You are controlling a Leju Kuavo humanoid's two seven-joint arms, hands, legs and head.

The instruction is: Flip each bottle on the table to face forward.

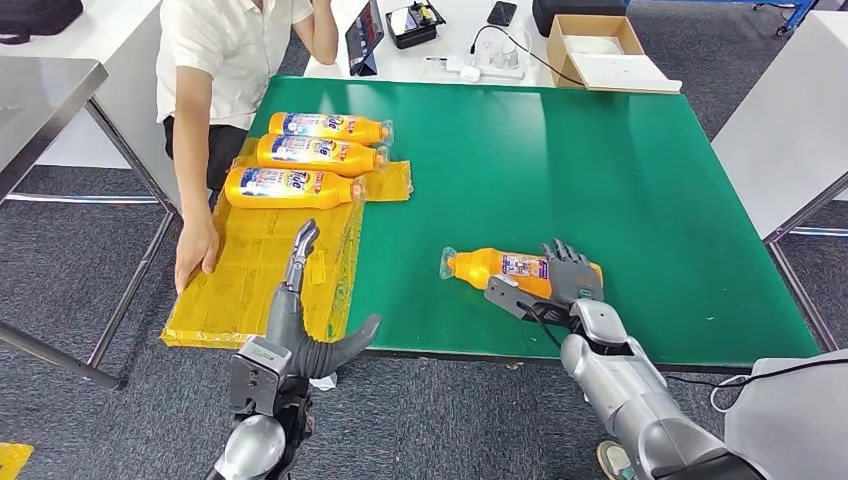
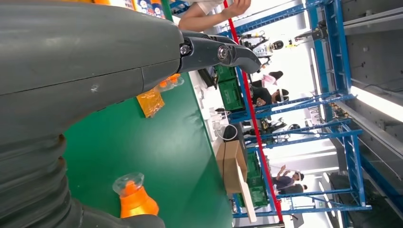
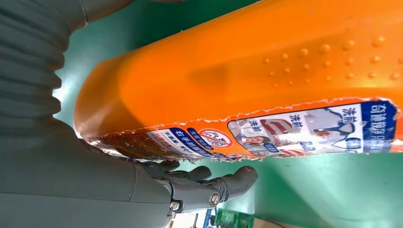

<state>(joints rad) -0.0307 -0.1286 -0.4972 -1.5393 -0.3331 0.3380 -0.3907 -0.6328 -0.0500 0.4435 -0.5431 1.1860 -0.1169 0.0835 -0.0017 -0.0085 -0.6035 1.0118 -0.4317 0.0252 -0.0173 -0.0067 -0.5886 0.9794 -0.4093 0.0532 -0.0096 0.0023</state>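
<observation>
Not yet gripping: the right hand is spread open over the base end of an orange bottle lying on its side on the green bench, fingers draped over the far side and the thumb on the near side.
Bottle at the right hand: the clear cap points away from the fingers toward the robot's left; the label edge shows along the side in the right wrist view, with the fingertips curled just under it.
Left hand: the left hand hovers over the near edge of the bench, holding nothing, one finger stretched forward and the thumb spread out toward the lone bottle.
Beyond the left fingers: three orange bottles lie side by side, caps toward the robot's right, on a yellow sheet spread over the bench's left end.
Person: a seated figure in a white shirt sits beside that end, one hand pressed flat on the yellow sheet, near the left fingers and beside the nearest of the three bottles.
Between the hands: bare green bench surface, with nothing between the lone bottle and the row of three.
Far side: a white table holds an open cardboard box, a black tray, a phone and cables.
Right of the fingers: a second white table stands apart from the bench.
</observation>
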